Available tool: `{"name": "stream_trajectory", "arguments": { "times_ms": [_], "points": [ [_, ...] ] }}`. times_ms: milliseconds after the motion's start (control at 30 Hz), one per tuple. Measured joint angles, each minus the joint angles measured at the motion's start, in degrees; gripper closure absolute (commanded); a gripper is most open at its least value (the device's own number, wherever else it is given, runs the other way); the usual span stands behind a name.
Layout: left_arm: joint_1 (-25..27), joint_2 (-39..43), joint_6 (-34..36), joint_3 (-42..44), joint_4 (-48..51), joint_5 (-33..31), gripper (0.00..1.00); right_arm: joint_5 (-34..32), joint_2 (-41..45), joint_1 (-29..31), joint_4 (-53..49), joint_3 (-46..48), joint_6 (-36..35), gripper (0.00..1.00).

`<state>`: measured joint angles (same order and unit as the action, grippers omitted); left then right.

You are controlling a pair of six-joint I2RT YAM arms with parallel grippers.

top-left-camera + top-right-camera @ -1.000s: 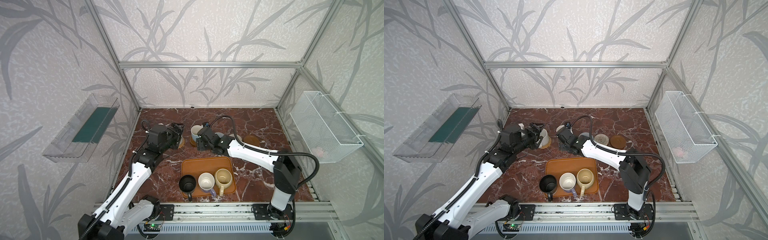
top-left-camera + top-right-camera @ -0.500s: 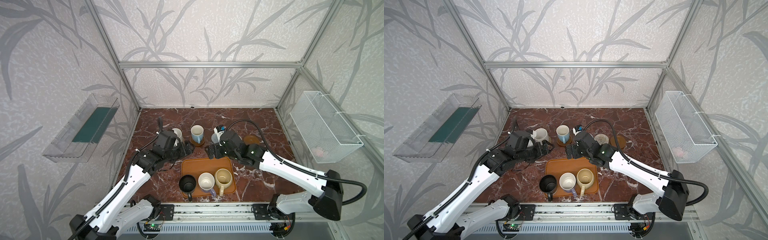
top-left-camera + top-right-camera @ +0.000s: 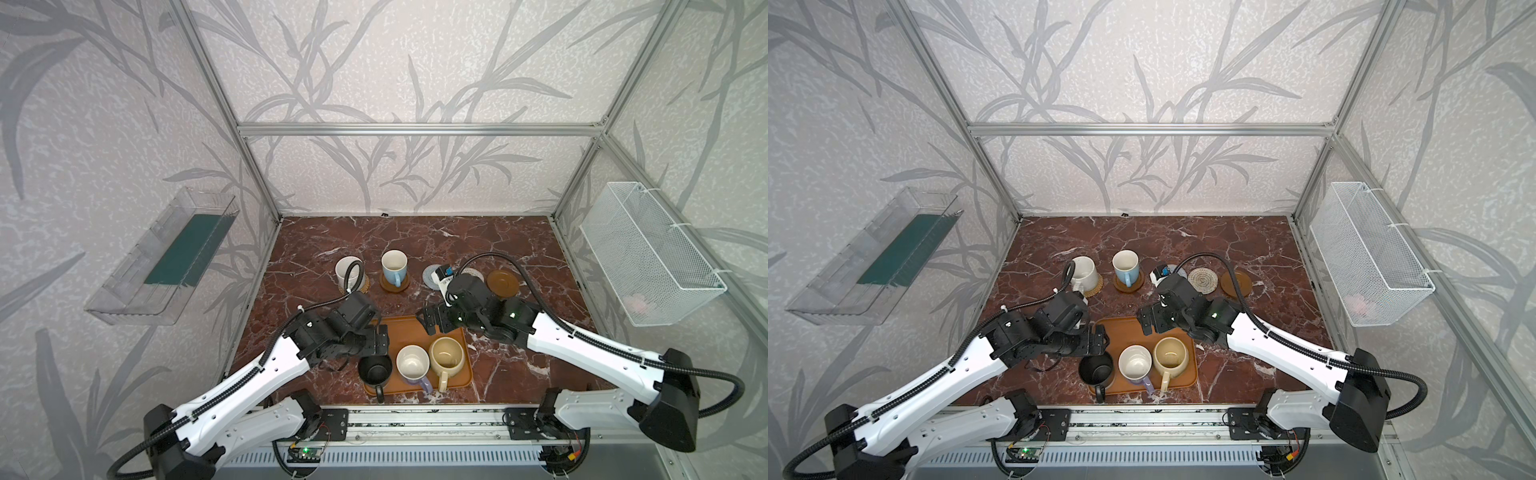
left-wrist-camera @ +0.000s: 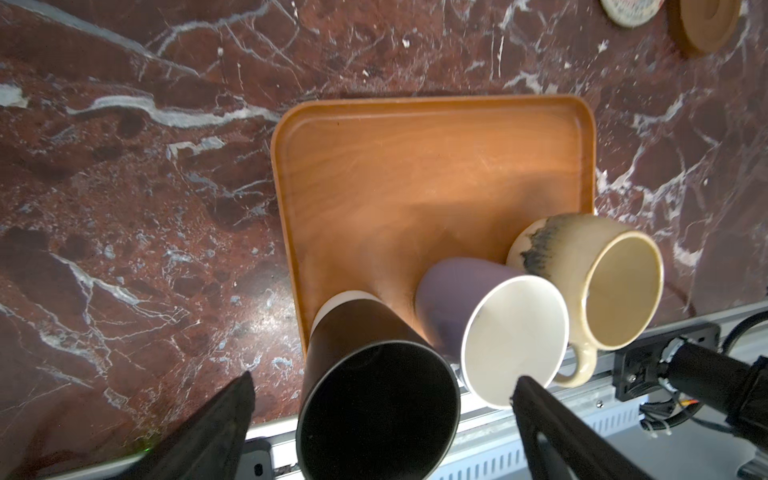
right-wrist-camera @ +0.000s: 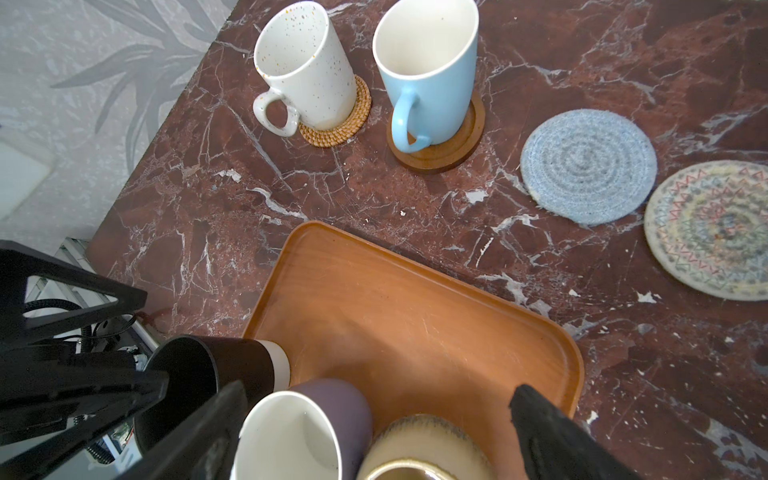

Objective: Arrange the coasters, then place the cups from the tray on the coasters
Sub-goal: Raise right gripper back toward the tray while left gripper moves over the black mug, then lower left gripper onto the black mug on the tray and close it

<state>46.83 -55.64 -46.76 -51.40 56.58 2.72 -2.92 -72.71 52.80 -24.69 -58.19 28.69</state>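
A white cup [image 5: 303, 70] stands on the tan rattan coaster [image 5: 353, 120] and a light blue cup [image 5: 428, 75] on a brown coaster [image 5: 457, 149]. The grey-blue coaster [image 5: 588, 166], cream patterned coaster [image 5: 710, 228] and second brown coaster [image 3: 503, 281] are bare. On the tray [image 3: 415, 332] stand the black cup [image 3: 375, 370], lavender cup [image 3: 412, 363] and cream-yellow cup [image 3: 446, 354]. My left gripper [image 4: 384, 378] hangs open just above the black cup [image 4: 374, 407], a finger on either side of its rim. My right gripper [image 5: 380, 388] is open over the tray's far half, holding nothing.
The tray sits near the table's front edge by the metal rail [image 3: 415, 419]. A clear bin [image 3: 166, 257] hangs on the left wall and a white wire basket [image 3: 648, 257] on the right wall. The right arm's cable [image 3: 490, 257] loops over the bare coasters.
Both arms have drawn back from the far row to the tray. The white and light blue cups stay on their coasters, and both grippers now stand open.
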Motion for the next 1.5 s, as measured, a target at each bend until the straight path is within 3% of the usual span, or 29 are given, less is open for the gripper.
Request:
{"name": "stream_trajectory", "arguments": {
  "times_ms": [633,1000,1067,1233,1500],
  "points": [
    [12.3,0.4,-7.5,6.9,-1.8,-0.8,0.01,1.1,0.0,-0.6,1.9,2.8,0.3,0.01],
    [16.0,-3.9,-9.4,7.0,-1.5,-3.6,0.01,2.4,-0.2,-0.6,3.7,2.8,0.5,0.01],
    [16.6,-4.9,-9.5,7.0,-1.5,-4.3,0.03,2.6,-0.3,-0.6,3.7,2.8,0.6,0.01],
    [17.5,-6.7,-9.9,6.6,-1.4,-6.3,0.21,3.0,-0.3,-0.6,3.7,2.9,0.9,0.01],
    [17.5,-7.0,-9.9,6.4,-1.5,-7.7,0.29,3.0,-0.5,-0.6,3.8,2.9,1.3,0.00]
  ]
}}
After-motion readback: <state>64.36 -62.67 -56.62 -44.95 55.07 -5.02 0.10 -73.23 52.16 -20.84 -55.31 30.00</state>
